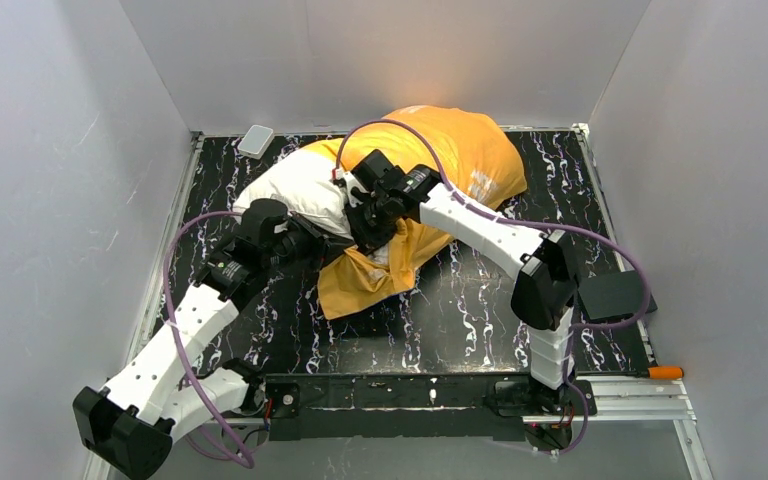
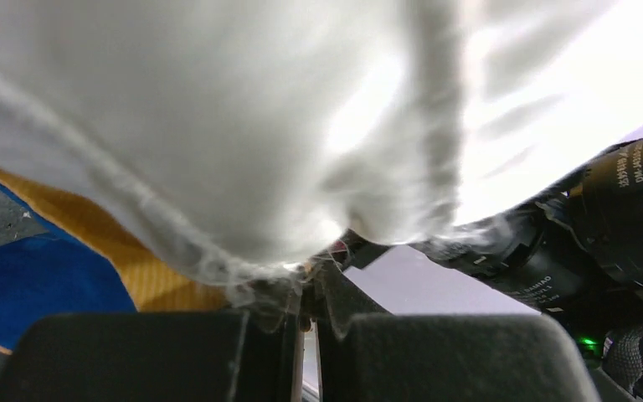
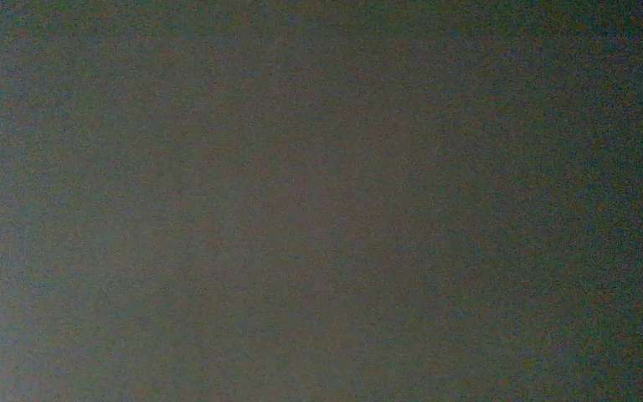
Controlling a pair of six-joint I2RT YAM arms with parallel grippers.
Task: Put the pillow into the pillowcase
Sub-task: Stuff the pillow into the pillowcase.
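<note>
The white pillow (image 1: pixel 295 185) lies at the table's middle back, its right part inside the orange-yellow pillowcase (image 1: pixel 470 150), whose flap (image 1: pixel 365 280) hangs toward me. My left gripper (image 1: pixel 326 246) is shut on the pillow's frayed seam edge. In the left wrist view the jaws (image 2: pixel 308 311) pinch that edge below the pillow (image 2: pixel 243 126), with the pillowcase's orange and blue cloth (image 2: pixel 146 272) to the left. My right gripper (image 1: pixel 373 222) is pushed in at the pillowcase's mouth, fingers hidden by cloth. The right wrist view is wholly dark.
A small white box (image 1: pixel 256 140) sits at the back left corner of the black marbled table (image 1: pixel 480 310). A black box (image 1: pixel 612 295) lies at the right edge, an orange-handled tool (image 1: pixel 664 372) near the front right. Grey walls close in three sides.
</note>
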